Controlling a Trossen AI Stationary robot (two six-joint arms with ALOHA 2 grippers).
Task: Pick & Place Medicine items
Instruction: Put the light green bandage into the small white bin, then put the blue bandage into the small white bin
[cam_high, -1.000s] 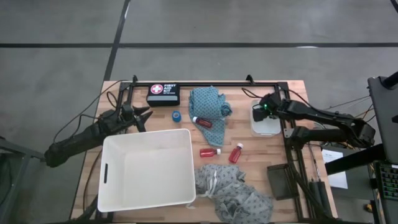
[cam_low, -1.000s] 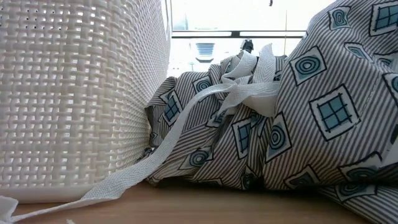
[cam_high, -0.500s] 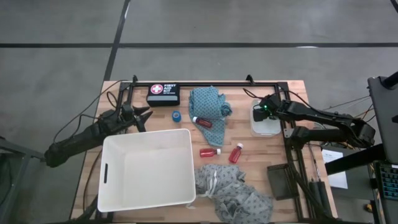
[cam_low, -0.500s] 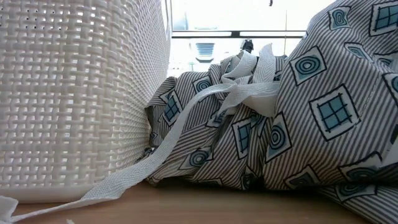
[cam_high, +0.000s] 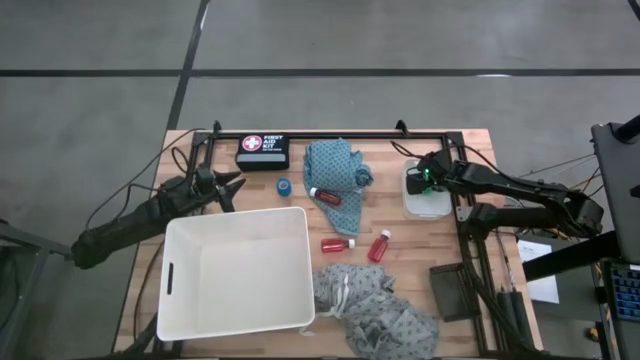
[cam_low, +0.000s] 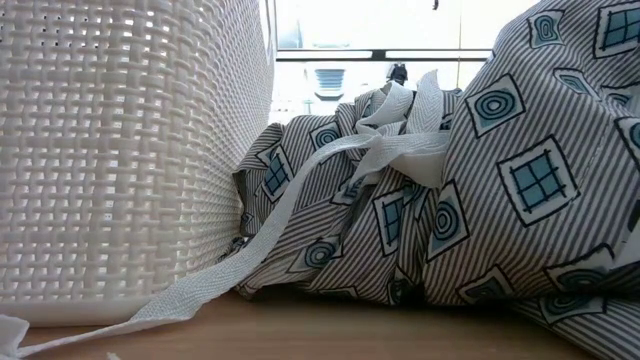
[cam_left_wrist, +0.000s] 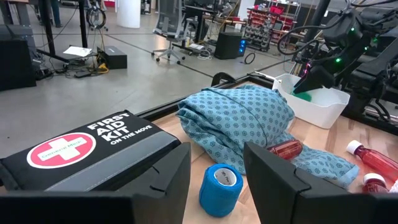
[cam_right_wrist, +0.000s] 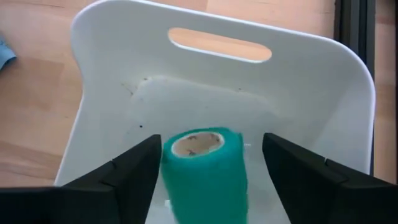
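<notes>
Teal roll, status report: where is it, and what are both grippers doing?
Right gripper open over small white bin, teal roll between its fingers, ungripped. Left gripper open, facing blue roll. Nothing in the way.

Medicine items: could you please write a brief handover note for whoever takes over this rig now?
Right gripper: open over the small white bin, teal roll between its fingers.
Left gripper: open, short of the blue roll by the first aid kit.
Done: teal roll at the bin.
Left: blue roll; three red bottles, one on the teal cloth, two on the table beside the large white basket.
</notes>
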